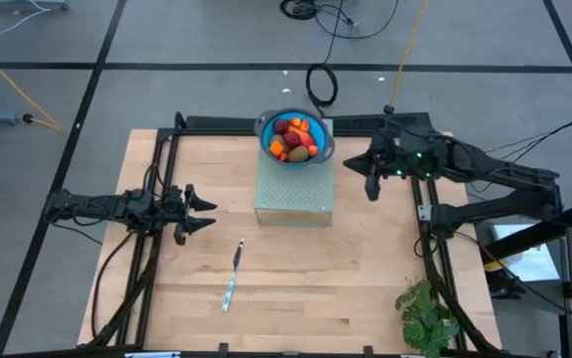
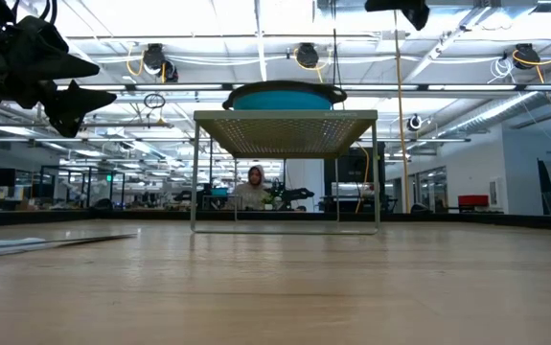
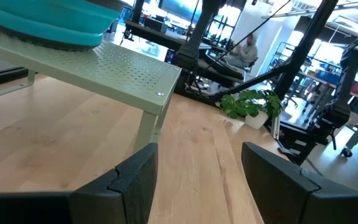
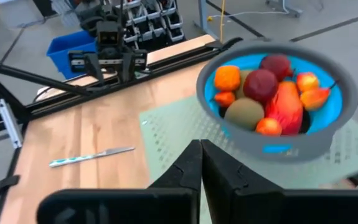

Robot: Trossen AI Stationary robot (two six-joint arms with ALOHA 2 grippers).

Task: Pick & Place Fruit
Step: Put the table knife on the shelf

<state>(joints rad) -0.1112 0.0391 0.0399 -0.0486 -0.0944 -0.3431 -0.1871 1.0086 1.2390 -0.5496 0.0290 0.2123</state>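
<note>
The fruit (image 4: 263, 93) lies heaped in a blue bowl with a grey rim (image 1: 294, 137): dark maroon balls, small orange and red pieces, an olive-brown oval and a red-orange oblong. The bowl stands on a pale green perforated stand (image 1: 293, 194) at the table's far middle. My right gripper (image 1: 353, 165) hangs shut and empty above the table, just right of the bowl and pointing at it; its wrist view shows its fingers (image 4: 201, 163) closed together. My left gripper (image 1: 206, 214) waits open at the table's left side, level, with nothing between its fingers (image 3: 135, 180).
A slim silver knife (image 1: 233, 276) lies on the wood near the table's middle front. A green leafy plant (image 1: 427, 313) stands at the near right corner. The stand's thin legs (image 2: 195, 182) leave an open gap beneath it. Black frame rails (image 1: 156, 189) run along the table's sides.
</note>
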